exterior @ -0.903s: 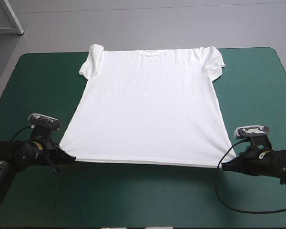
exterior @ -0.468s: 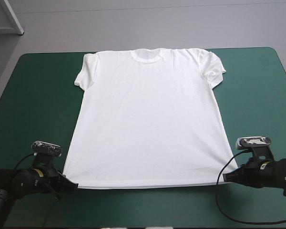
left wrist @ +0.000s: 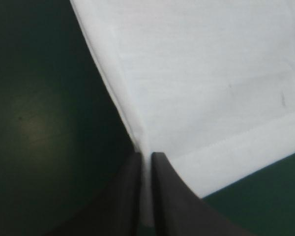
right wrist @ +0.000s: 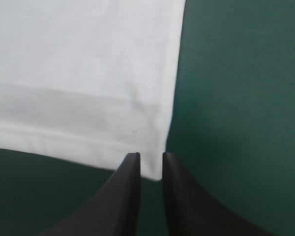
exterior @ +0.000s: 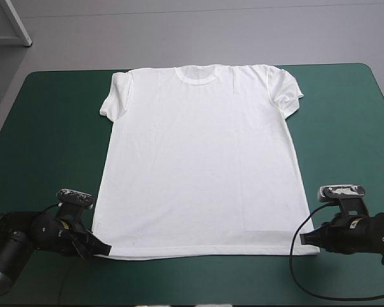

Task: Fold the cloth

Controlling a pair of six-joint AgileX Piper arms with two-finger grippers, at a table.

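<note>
White cotton covered the middle of the teal-green cover (exterior: 45,115). The T-shirt (exterior: 201,160) lay spread flat, with its collar (exterior: 198,73) toward 12 o'clock and its hem (exterior: 198,251) toward 6.

At the shirt's 7 o'clock corner the left gripper (left wrist: 146,157) sat low on the table. Its black fingers were pinched nearly together with the cloth's edge between them.

At the 5 o'clock corner the right gripper (right wrist: 151,160) was letting go. Its gap was a little wider, and only the very tip of the corner sat in it.

That loose corner looked the likelier failure, since a lift toward 12 o'clock might pull the corner free and drop one side. If the two arms rose unevenly, the hem might also skew and the fold would land crooked.

No other object showed on the cover, so nothing stood in the path of a fold.
</note>
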